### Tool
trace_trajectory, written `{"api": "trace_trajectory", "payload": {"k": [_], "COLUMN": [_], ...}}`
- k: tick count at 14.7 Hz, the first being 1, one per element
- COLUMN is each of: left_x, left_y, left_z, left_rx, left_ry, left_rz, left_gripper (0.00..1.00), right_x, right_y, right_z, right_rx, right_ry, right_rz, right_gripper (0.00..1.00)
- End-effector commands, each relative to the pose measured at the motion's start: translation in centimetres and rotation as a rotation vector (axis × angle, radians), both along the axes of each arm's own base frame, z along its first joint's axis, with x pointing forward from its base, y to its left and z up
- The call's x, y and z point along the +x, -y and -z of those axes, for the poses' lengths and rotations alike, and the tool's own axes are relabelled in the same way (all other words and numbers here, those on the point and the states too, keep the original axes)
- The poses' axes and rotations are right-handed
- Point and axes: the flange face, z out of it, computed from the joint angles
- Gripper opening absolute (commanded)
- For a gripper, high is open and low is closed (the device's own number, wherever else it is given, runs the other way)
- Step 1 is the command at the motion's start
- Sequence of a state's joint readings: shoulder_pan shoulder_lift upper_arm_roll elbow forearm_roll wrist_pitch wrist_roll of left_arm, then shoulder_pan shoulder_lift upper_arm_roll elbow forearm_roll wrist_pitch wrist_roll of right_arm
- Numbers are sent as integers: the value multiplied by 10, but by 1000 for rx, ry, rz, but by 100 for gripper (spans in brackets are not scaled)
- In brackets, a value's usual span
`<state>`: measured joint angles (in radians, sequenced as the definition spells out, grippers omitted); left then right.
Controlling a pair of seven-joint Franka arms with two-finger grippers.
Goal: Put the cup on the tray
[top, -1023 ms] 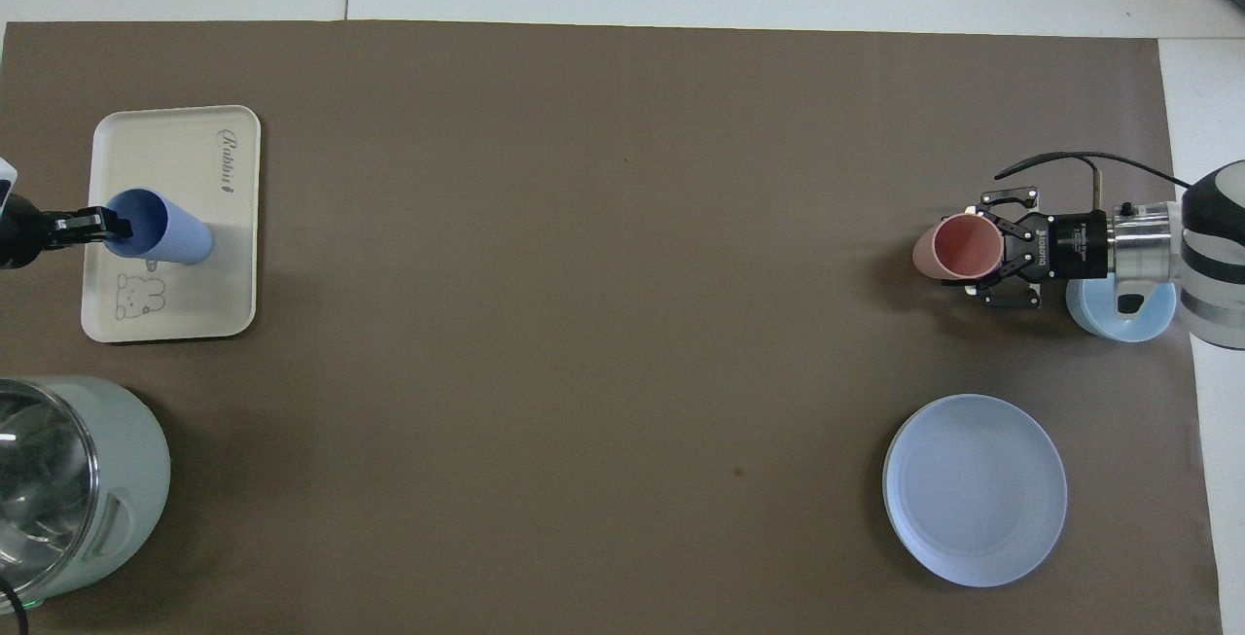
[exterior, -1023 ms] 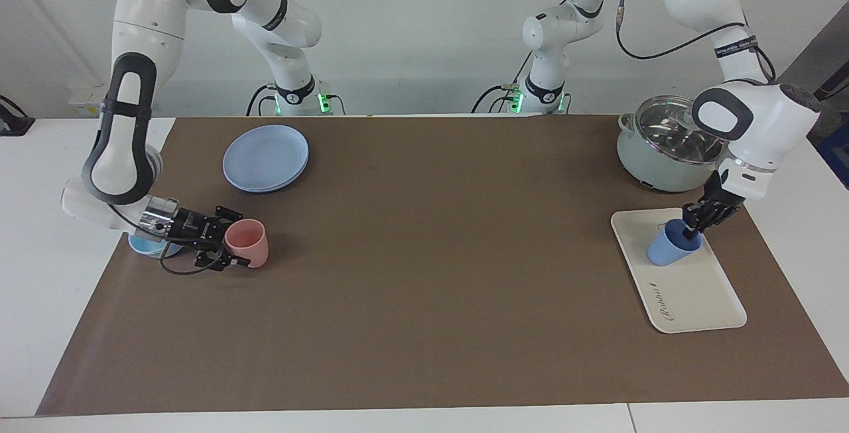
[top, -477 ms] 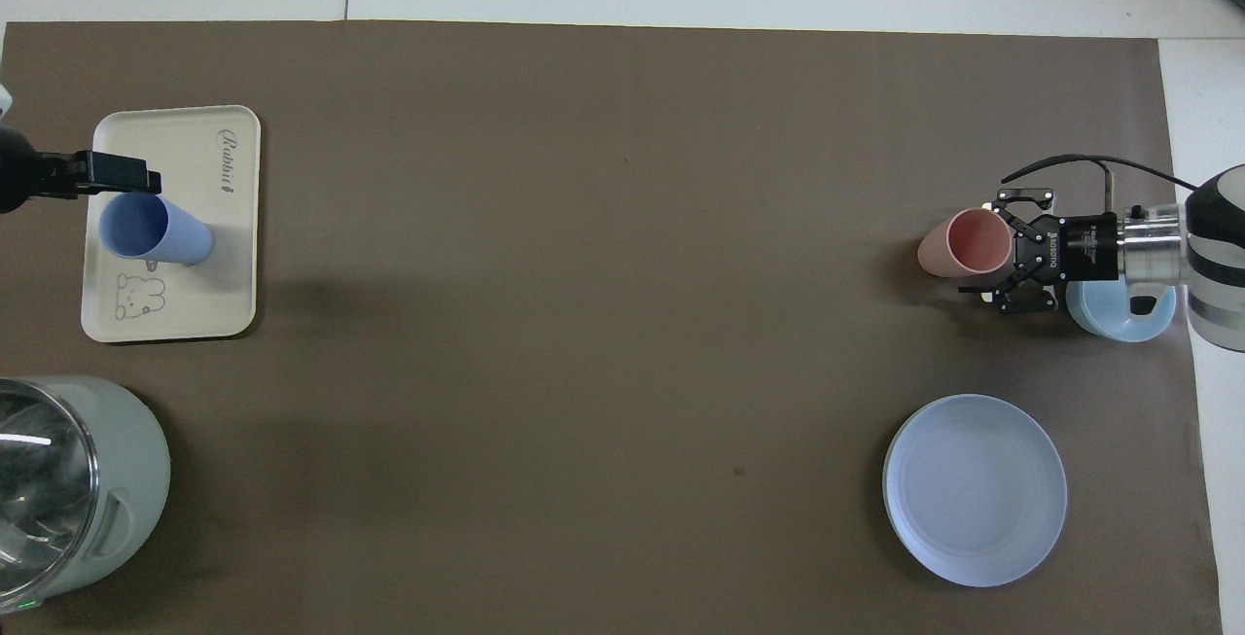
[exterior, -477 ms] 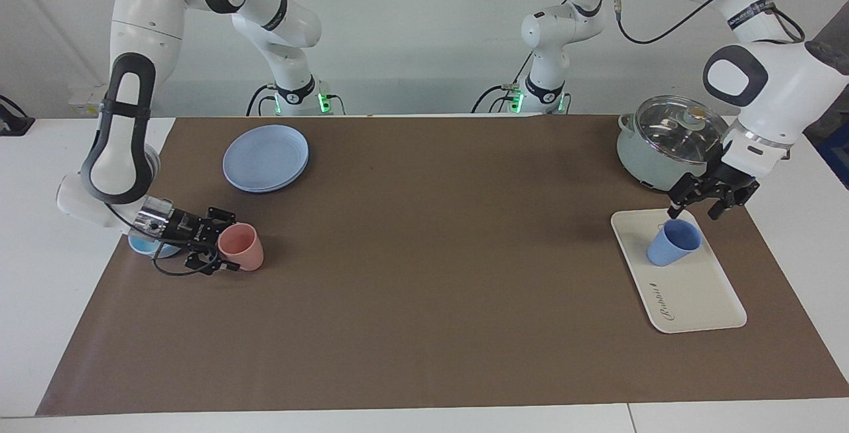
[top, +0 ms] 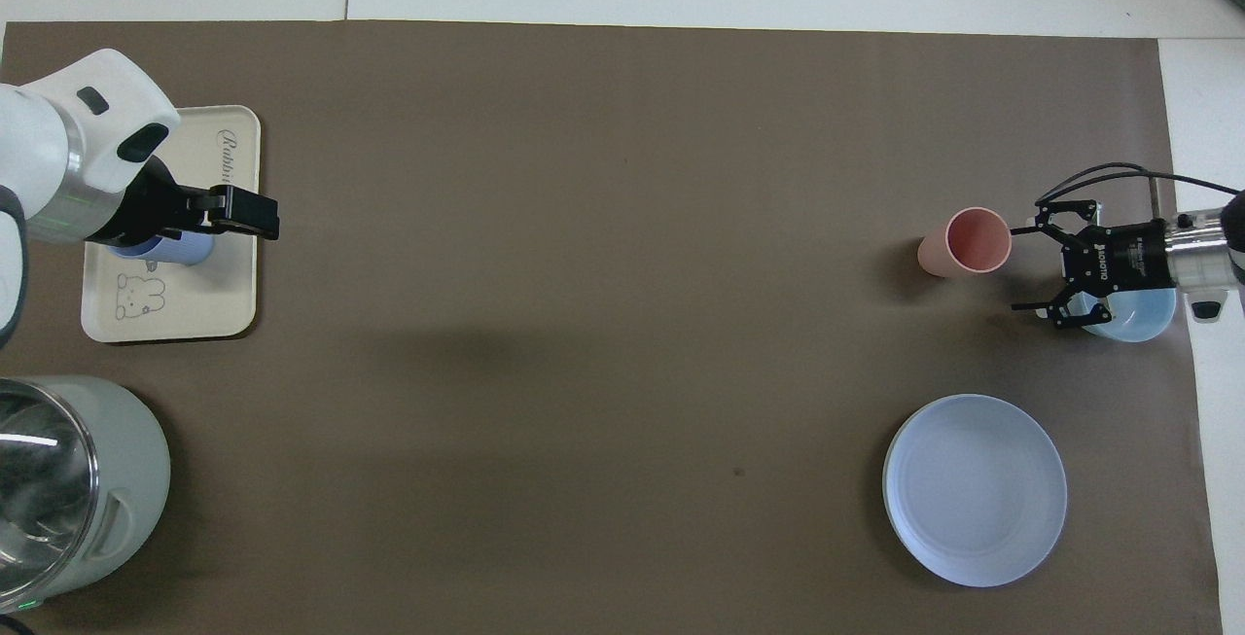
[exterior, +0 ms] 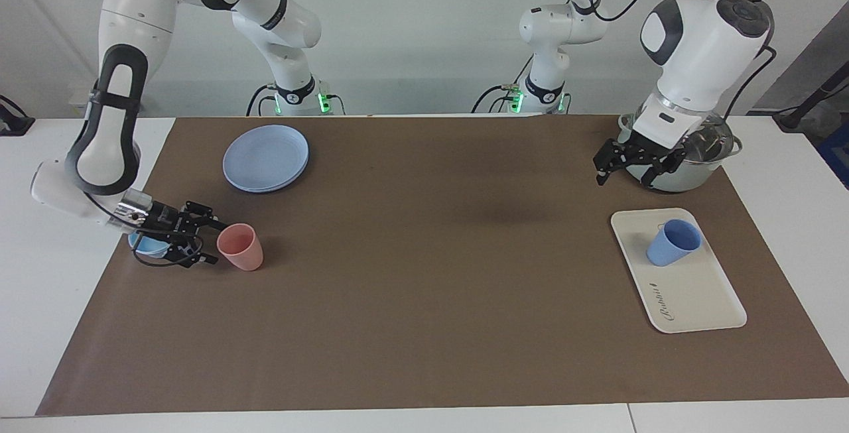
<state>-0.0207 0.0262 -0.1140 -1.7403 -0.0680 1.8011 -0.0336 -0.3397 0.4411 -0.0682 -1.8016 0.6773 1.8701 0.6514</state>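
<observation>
The periwinkle-blue cup [exterior: 673,242] stands mouth up on the cream tray [exterior: 693,294] at the left arm's end of the table. In the overhead view the left gripper hides most of the cup [top: 190,250] on the tray [top: 175,309]. My left gripper [exterior: 630,168] is open and empty. It is raised well above the tray and clear of the cup, and it also shows in the overhead view [top: 255,215]. My right gripper [exterior: 202,239] is open and low over the mat, just apart from a pink cup [exterior: 241,246]. It also shows in the overhead view [top: 1021,267].
A squat light-blue bowl [exterior: 147,245] lies under the right wrist. Stacked blue plates [exterior: 265,156] lie nearer to the robots than the pink cup. A pale-green pot with a glass lid [exterior: 690,161] stands nearer to the robots than the tray.
My left gripper let go of the blue cup on the tray, then rose and drew away. My right gripper opened and backed off the pink cup, which now stands upright.
</observation>
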Motion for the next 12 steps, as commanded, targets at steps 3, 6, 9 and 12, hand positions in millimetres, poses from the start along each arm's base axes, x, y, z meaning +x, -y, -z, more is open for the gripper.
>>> {"api": "trace_trajectory", "payload": {"k": [3, 6, 9, 12], "left_x": [-28, -41, -38, -35], "left_y": [12, 15, 0, -19], "left_z": [-13, -47, -62, -64], "left_rx": [73, 86, 82, 48], "left_ry": [-44, -80, -65, -56], "left_rz": [68, 90, 118, 69], "left_gripper": [100, 100, 100, 100], "right_x": [4, 3, -4, -14], "right_y": [-38, -66, -111, -163], "right_z": [-78, -116, -144, -180], "right_rx": [-283, -392, -466, -499], "right_ry": [110, 152, 142, 174], "right_rz": [-313, -497, -698, -834], "right_gripper": [99, 99, 99, 99]}}
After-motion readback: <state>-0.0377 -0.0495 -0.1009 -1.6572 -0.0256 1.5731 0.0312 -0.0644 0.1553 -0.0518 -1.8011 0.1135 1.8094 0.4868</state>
